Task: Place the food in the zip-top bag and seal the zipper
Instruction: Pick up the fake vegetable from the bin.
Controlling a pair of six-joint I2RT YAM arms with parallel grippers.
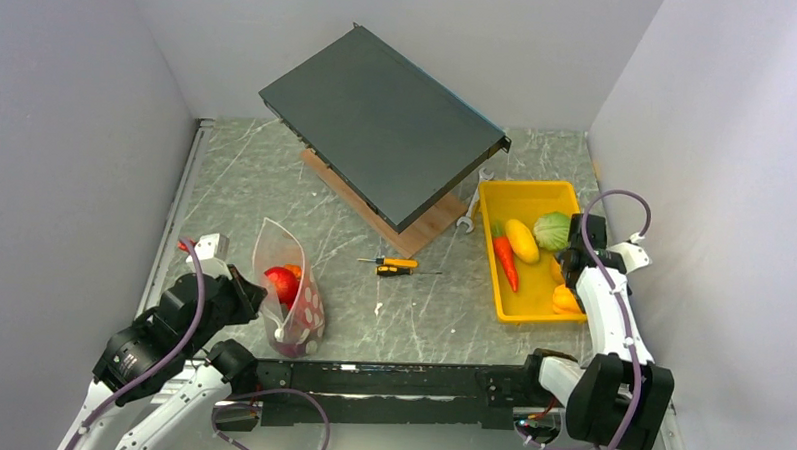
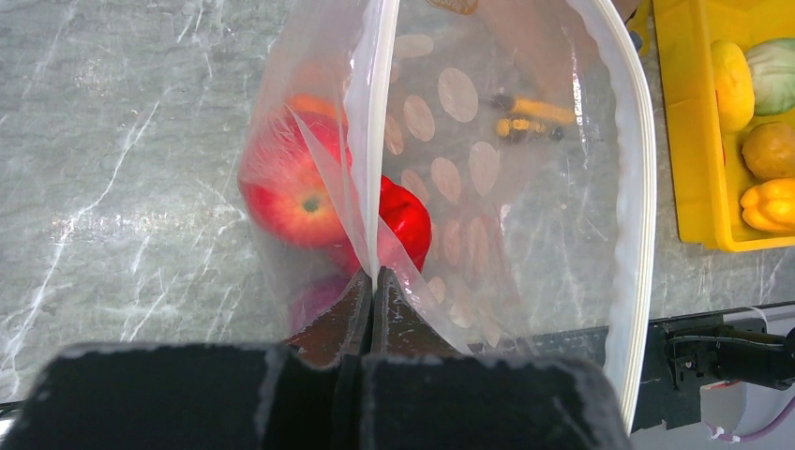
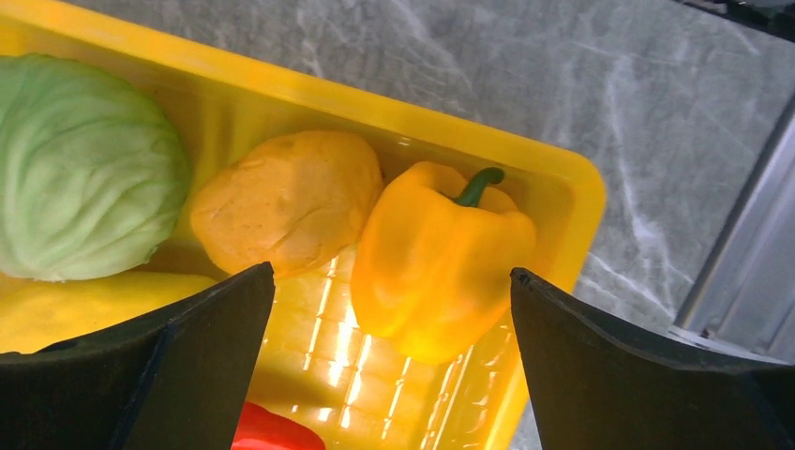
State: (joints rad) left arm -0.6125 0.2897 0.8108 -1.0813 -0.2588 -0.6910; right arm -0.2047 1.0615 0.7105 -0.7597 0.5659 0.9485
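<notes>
Honestly we've yet to grasp the glossy yellow plastic pepper [image 3: 441,253] with the wide-open right gripper [image 3: 389,281]; left gripper [image 2: 370,281] is pinching the clear dotted plastic bag [image 2: 525,187].

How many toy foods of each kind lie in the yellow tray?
Cabbage: 1
Carrot: 1
Yellow pepper: 1
Yellow oval fruit: 1
Orange lump: 1
Total: 5

light: bright, even | shadows: soft | glare: yellow tray [image 3: 319,375] | blur: wrist-view foregrounds
</notes>
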